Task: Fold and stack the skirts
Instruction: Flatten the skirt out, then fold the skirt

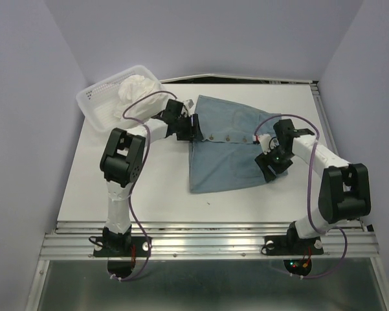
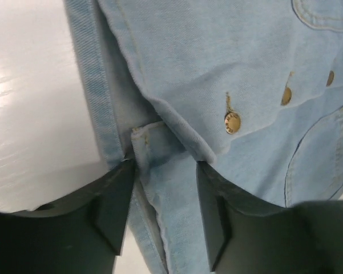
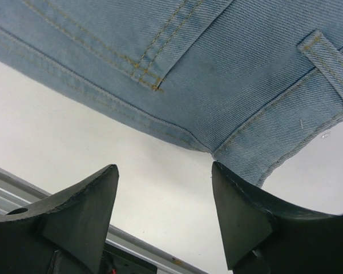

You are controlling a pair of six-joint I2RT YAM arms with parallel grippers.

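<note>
White bench [image 1: 149, 188] carries the blue-grey skirt [image 1: 226, 149]; left fingers [image 2: 111, 200] stand apart at its hem, right fingers [image 3: 80, 211] apart beside its edge.

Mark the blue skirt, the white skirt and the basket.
blue denim skirt [image 1: 226, 152]: top view, middle of the spread cloth.
white skirt [image 1: 137, 91]: top view, top of the bunched heap in the basket.
white mesh basket [image 1: 97, 102]: top view, bare part of its left end.
</note>
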